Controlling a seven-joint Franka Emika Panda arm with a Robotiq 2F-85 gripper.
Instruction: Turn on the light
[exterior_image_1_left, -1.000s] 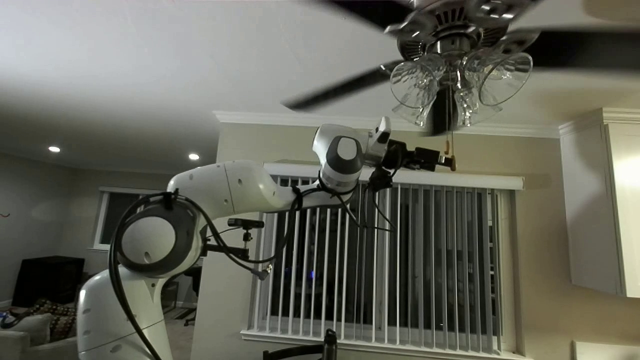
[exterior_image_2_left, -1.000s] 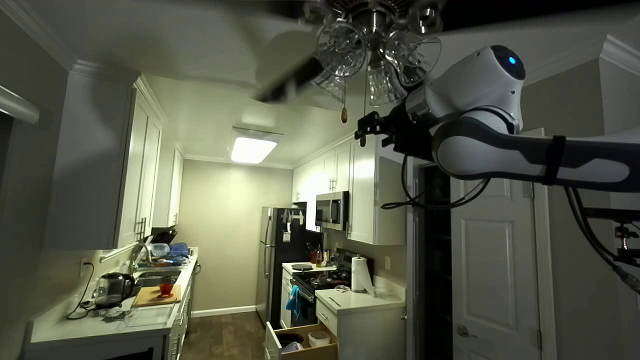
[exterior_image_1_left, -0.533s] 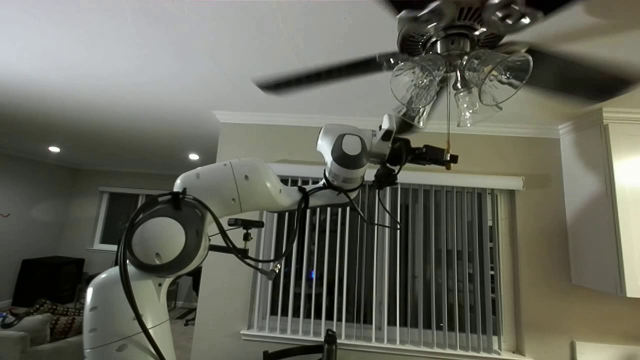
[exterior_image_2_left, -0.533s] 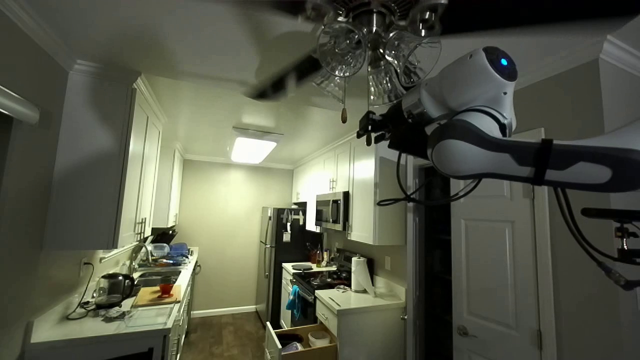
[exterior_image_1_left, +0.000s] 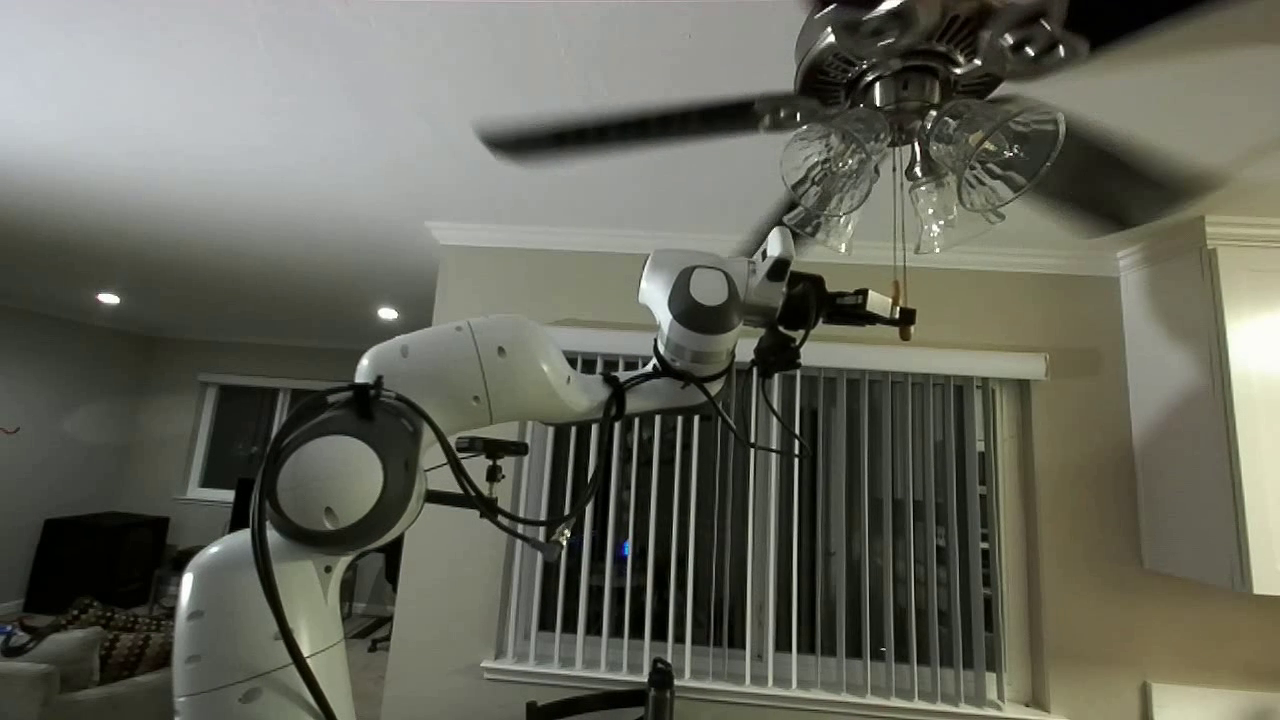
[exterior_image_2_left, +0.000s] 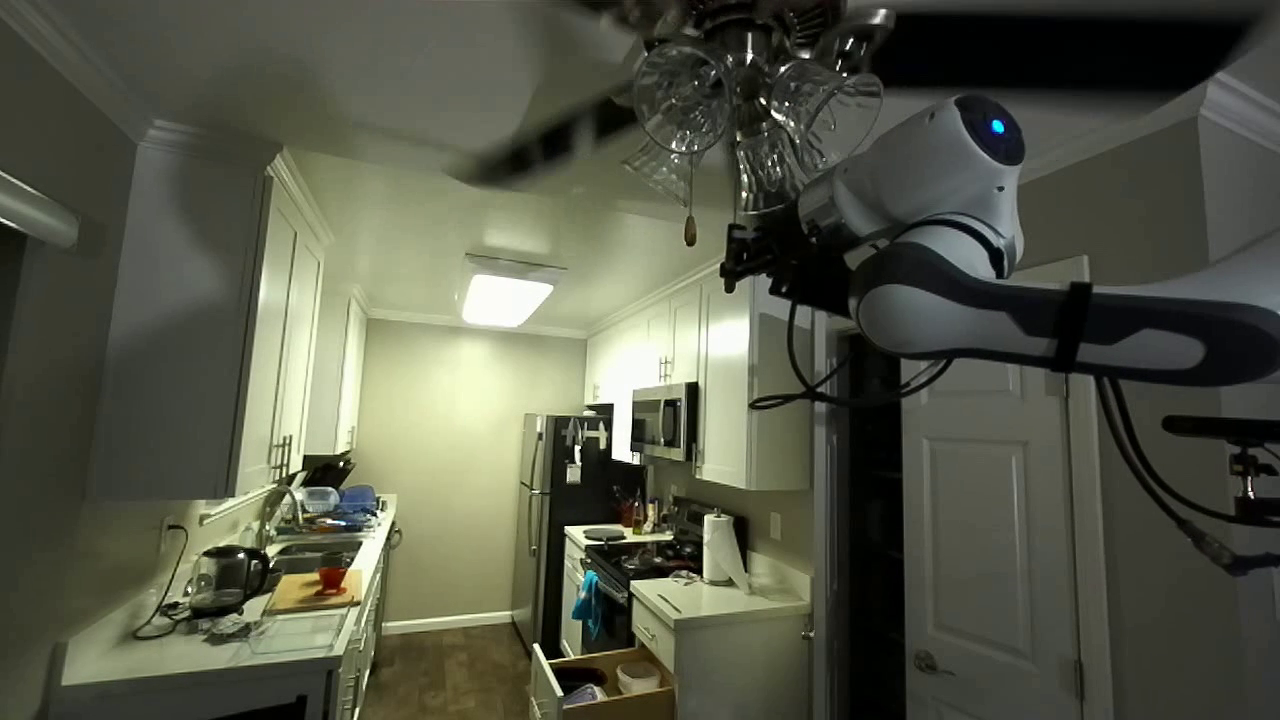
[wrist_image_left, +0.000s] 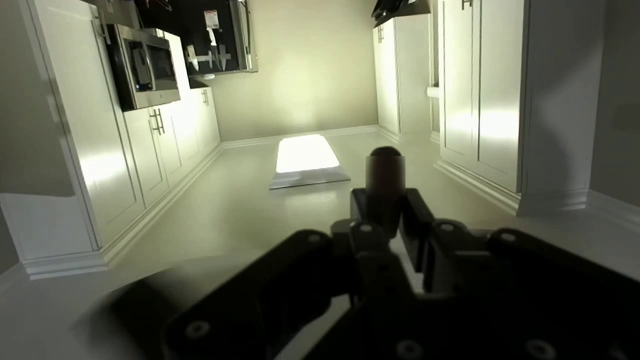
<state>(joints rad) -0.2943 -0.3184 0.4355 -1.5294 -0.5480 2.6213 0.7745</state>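
Hanging below fragile-looking glass shades (exterior_image_1_left: 832, 165), the wooden pull-chain fob (wrist_image_left: 385, 182), presumably light, slick, appears clenched in the jaws of the gripper (wrist_image_left: 386, 202); mid-body hold is advised.

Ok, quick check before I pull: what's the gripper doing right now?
Gripper: closed, holding a pull-chain knob between its two sides.
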